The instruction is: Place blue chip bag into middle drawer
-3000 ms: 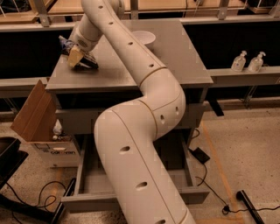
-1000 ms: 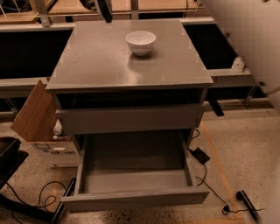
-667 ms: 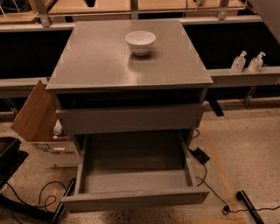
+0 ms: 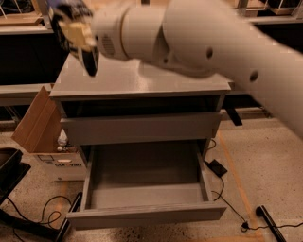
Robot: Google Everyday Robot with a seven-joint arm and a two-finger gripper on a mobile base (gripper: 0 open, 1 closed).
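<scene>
My gripper (image 4: 81, 43) hangs close to the camera at the upper left, above the left part of the grey cabinet top (image 4: 118, 82). It looks shut on the blue chip bag (image 4: 70, 10), a dark-blue crumpled shape seen blurred at the top of the fingers. The white arm (image 4: 199, 38) stretches across the top of the view and hides the white bowl. The middle drawer (image 4: 147, 215) is pulled open below, and its inside shows bare grey. The gripper is well above it and to its left.
A closed grey drawer front (image 4: 142, 128) sits just above the open drawer. An open cardboard box (image 4: 38, 123) stands on the floor to the cabinet's left. Cables (image 4: 227, 198) and a black plug lie on the floor to the right. Dark benches run behind.
The arm, out of view a moment ago, has swung back in front of the camera with the bag in the gripper. The bag left the cabinet top earlier. The drawer stays open.
</scene>
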